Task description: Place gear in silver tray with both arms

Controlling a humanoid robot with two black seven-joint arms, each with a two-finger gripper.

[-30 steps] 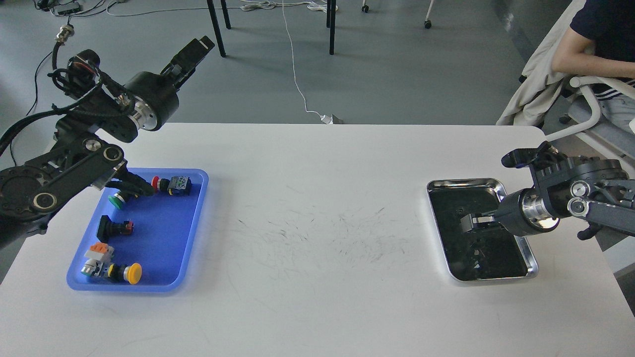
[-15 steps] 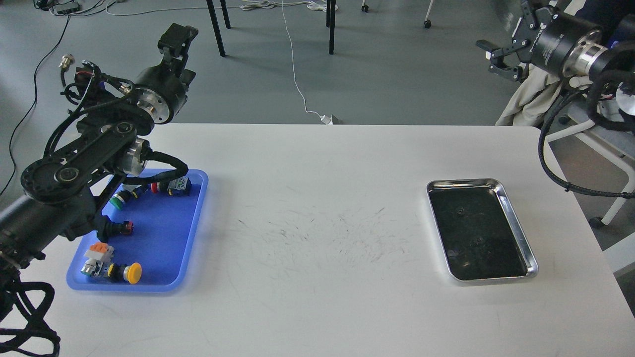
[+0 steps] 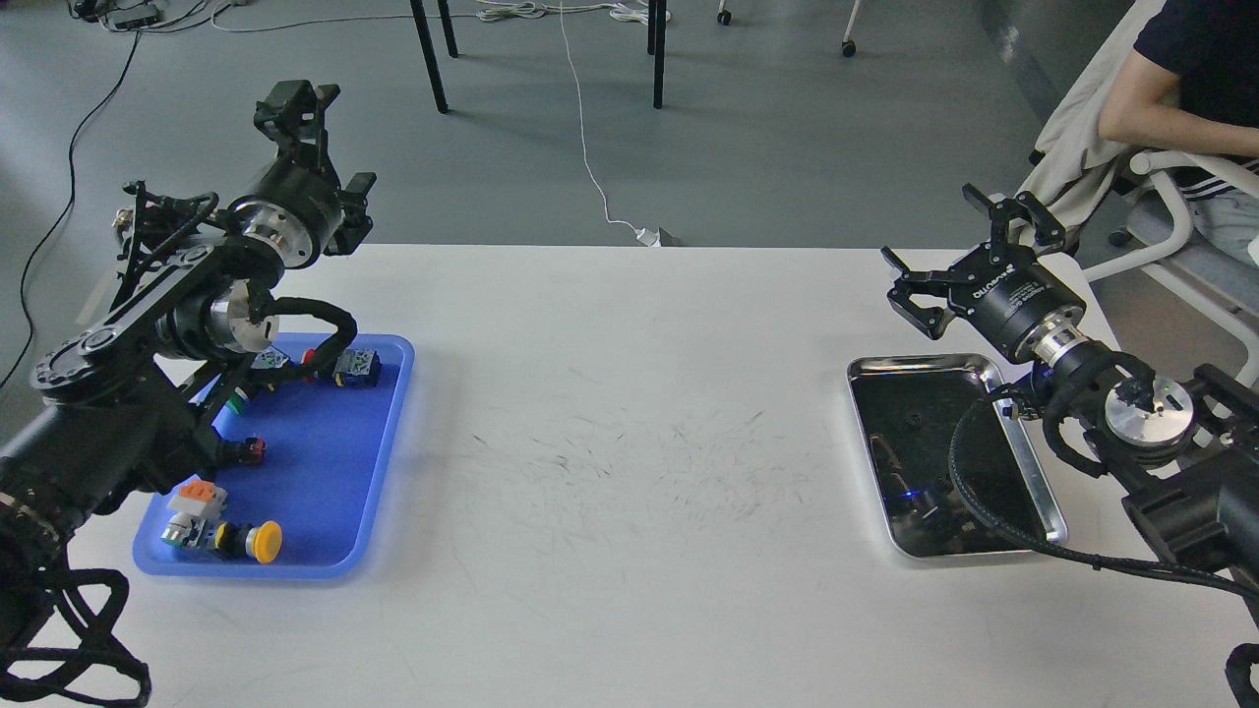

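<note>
The silver tray lies on the white table at the right. Its dark mirror floor shows reflections of my right arm, and I cannot tell if anything lies in it. My right gripper, marked ROBOTIQ, is open and empty; it hovers just behind the tray's far edge and points up and left. My left gripper is raised above the table's far left corner, behind the blue tray, and points up; its fingers are spread wide open. I see no thing shaped like a gear.
A blue plastic tray at the left holds several push-button switches, among them a yellow one and a green one. My left arm's links and cables hang over its left side. A seated person is at the far right.
My right arm has risen from low over the silver tray to just behind its far edge, its gripper open. My left gripper has swung left and now points more upright.
</note>
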